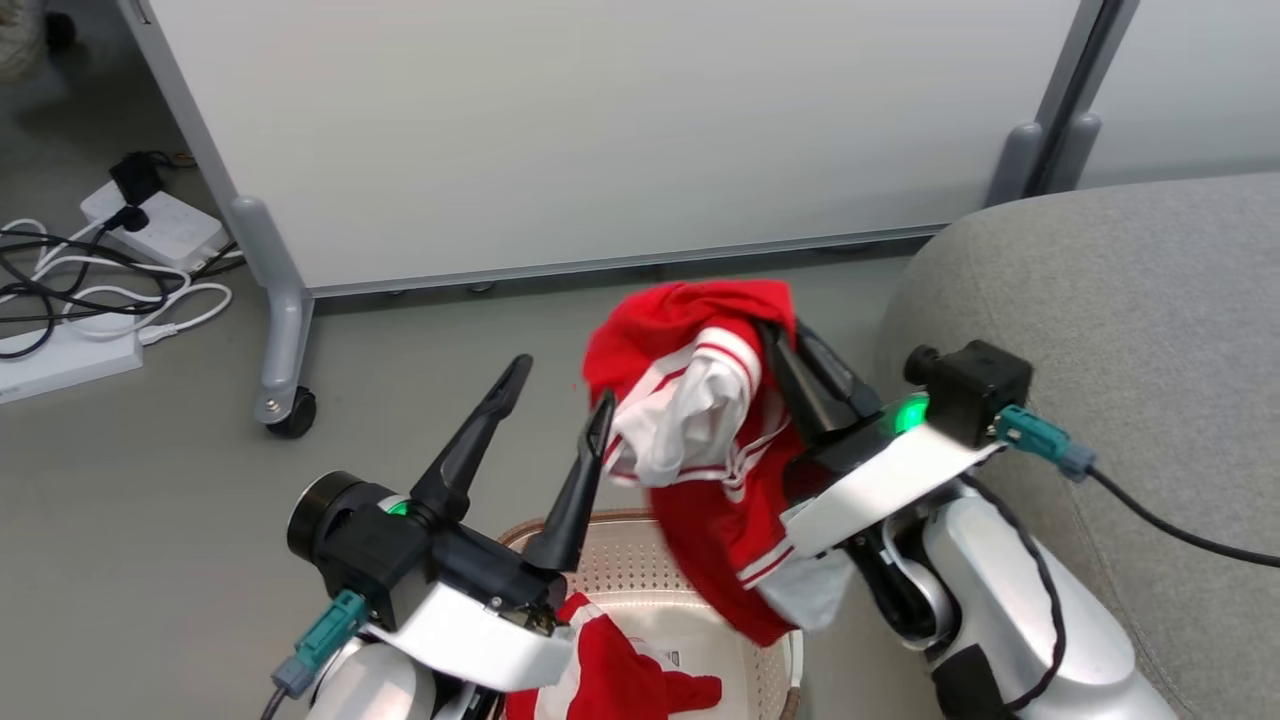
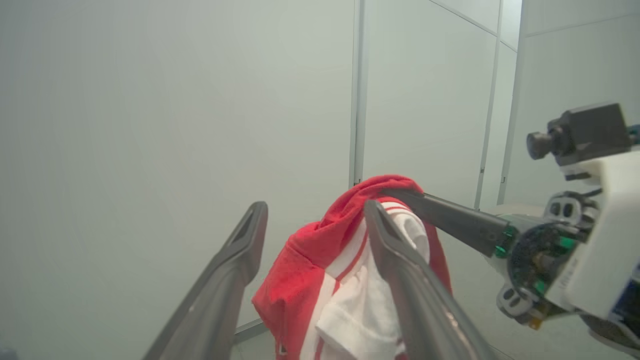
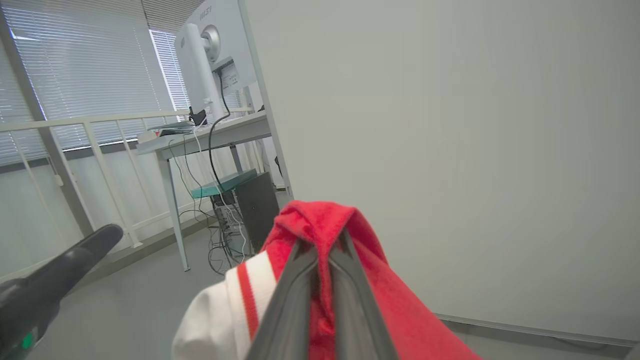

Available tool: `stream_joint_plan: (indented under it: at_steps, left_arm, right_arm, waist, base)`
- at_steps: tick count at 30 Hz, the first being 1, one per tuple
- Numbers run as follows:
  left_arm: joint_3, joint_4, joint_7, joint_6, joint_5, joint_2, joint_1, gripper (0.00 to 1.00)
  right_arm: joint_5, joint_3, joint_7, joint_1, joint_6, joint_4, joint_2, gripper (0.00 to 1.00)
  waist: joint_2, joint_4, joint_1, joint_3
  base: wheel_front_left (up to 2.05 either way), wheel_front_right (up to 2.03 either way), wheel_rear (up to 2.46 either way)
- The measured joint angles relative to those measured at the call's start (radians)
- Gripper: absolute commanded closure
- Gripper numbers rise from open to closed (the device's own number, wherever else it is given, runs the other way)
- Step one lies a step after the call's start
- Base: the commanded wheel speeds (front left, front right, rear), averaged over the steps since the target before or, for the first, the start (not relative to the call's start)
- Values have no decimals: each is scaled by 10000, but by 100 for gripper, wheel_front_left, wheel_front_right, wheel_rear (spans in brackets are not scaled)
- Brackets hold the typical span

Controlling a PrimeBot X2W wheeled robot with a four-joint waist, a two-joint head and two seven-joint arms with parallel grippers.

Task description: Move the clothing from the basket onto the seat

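Note:
A red and white garment (image 1: 715,430) hangs in the air above the basket (image 1: 640,565), pinched near its top by my right gripper (image 1: 785,335), which is shut on it. In the right wrist view the red cloth (image 3: 320,225) bunches over the closed fingertips. My left gripper (image 1: 560,390) stands open just left of the hanging garment, with nothing between its fingers (image 2: 250,235). A second red and white garment (image 1: 620,670) lies in the cream basket under my left wrist. The grey sofa (image 1: 1130,320) rises at the right.
A white partition panel (image 1: 600,130) on castor legs (image 1: 285,400) stands behind the basket. Power strips and cables (image 1: 110,270) lie on the floor at the far left. A desk with a monitor (image 3: 200,75) appears in the right wrist view.

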Motion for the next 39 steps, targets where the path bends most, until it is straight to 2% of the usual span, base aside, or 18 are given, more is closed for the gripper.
stream_joint_plan:
  at_steps: [7, 12, 21, 39]
  left_arm:
    - [-769, -69, 347, -188, 176, 311, 20, 0]
    - [-1384, 52, 859, -295, 194, 593, 30, 0]
    - [-2259, 228, 1553, -366, 42, 1262, 40, 0]
    - [-2847, -132, 1983, -410, -295, 1879, -206, 0]
  right_arm:
    - [-800, -1438, 0, 330, 0, 222, -21, 100]
    - [-1101, -2096, -2, 626, 0, 267, -107, 100]
    - [-1258, -2631, 0, 1028, 0, 311, -136, 100]
    - [-1348, -3488, 0, 1313, 0, 61, -82, 100]
  waist:
    - [0, -540, 0, 144]
    - [0, -1094, 0, 260]
    - [0, -2162, 0, 427]
    - [0, -4149, 0, 989]
  base:
    - [0, 0, 0]
    - [0, 0, 0]
    - [0, 0, 0]
    - [0, 0, 0]
